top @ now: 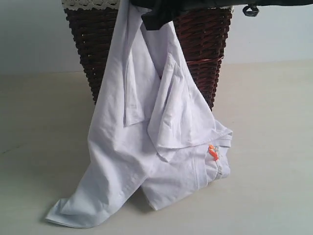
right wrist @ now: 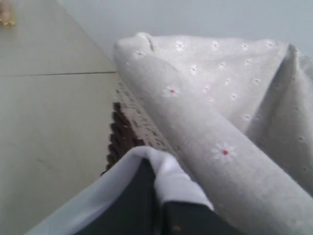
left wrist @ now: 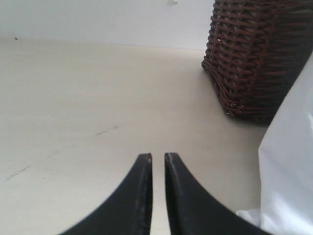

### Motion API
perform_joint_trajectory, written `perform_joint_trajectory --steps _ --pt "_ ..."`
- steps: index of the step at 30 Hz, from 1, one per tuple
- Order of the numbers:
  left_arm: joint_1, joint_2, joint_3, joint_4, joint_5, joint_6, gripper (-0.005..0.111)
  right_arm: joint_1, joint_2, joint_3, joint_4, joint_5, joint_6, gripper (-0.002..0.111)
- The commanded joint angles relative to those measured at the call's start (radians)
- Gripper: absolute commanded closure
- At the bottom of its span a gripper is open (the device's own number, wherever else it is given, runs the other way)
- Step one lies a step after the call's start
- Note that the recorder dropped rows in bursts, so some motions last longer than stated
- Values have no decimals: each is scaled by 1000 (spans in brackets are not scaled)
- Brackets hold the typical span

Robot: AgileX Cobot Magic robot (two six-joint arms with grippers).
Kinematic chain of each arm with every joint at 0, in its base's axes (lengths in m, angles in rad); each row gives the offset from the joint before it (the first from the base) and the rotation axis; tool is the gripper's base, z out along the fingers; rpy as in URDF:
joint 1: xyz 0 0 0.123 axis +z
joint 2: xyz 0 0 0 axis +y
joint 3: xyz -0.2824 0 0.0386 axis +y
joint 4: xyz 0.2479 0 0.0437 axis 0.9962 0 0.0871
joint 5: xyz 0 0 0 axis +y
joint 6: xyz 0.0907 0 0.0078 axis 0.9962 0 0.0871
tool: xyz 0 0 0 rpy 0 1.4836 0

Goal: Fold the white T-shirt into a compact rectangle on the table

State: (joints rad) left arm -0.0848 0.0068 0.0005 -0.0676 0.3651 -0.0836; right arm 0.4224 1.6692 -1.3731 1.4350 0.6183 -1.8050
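Note:
The white T-shirt (top: 146,147) hangs in front of the basket from my right gripper (top: 156,18) at the top of the exterior view. Its lower part lies crumpled on the table (top: 264,147), with a bit of orange (top: 212,152) showing at a fold. In the right wrist view a white fold (right wrist: 166,174) wraps over the dark fingers of my right gripper (right wrist: 157,191), which is shut on it. My left gripper (left wrist: 158,157) hovers low over the bare table (left wrist: 88,98), shut but for a thin slit and holding nothing. The shirt's edge (left wrist: 288,161) is beside it.
A dark brown wicker basket (top: 205,44) with cream lace trim (top: 90,4) stands at the back of the table, behind the shirt. Its flowered cloth lining (right wrist: 220,98) bulges next to my right gripper. The basket (left wrist: 254,54) lies ahead of my left gripper.

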Motion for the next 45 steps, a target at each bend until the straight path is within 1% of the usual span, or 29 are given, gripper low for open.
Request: perform_joint_trajectory --steps 1,3,5,8,11,13,18,22,33,37,39,42,45 --pt "-6 -7 -1 2 -6 3 95 -3 -97 -7 -240 254 146 108" --pt "-6 -7 -1 2 -6 3 95 -3 -143 -7 -377 341 232 108" --pt "-6 -7 -1 2 -6 3 95 -3 -189 -7 -471 390 287 108" --pt "-6 -7 -1 2 -6 3 95 -8 -278 -7 -560 391 311 108" --pt "-6 -7 -1 2 -6 3 95 -59 -374 -7 -510 389 309 108" --pt "-6 -7 -1 2 -6 3 95 -118 -405 -7 -462 408 309 108" --pt "-6 -7 -1 2 -6 3 95 -248 -470 -7 -472 481 311 108" --pt "-6 -7 -1 2 -6 3 95 -294 -555 -7 -475 489 311 108" --pt "-6 -7 -1 2 -6 3 95 -296 -715 -7 -475 487 378 108" --pt "-6 -7 -1 2 -6 3 95 -294 -775 -7 -522 496 388 108" --pt "-6 -7 -1 2 -6 3 95 -294 -803 -7 -582 496 436 108" --pt "-6 -7 -1 2 -6 3 95 -290 -836 -7 -722 493 519 108" --pt "-6 -7 -1 2 -6 3 95 -238 -852 -7 -917 484 592 108"
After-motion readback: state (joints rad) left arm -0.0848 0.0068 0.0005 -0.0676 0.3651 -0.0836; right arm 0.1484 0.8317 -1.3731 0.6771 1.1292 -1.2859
